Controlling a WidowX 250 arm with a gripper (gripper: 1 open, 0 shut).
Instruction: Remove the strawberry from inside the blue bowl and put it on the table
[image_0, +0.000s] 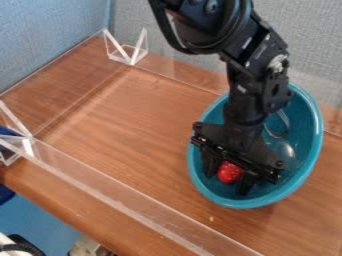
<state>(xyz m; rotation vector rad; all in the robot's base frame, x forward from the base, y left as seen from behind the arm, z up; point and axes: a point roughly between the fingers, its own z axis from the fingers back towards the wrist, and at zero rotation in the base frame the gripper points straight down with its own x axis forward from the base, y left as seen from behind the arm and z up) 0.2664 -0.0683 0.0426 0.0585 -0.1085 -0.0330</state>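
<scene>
A glossy teal-blue bowl (297, 176) sits at the right side of the reddish-brown wooden table (127, 120). My black gripper (235, 172) points straight down into the bowl. Its fingers are shut on the small red strawberry (233, 172), low inside the bowl near the front wall. The arm comes down from the top of the view and hides the bowl's middle.
Low clear acrylic walls (94, 178) edge the table along the front and left. Clear brackets stand at the far corner (123, 45) and at the left corner (14, 140). Bare wood stretches left of the bowl.
</scene>
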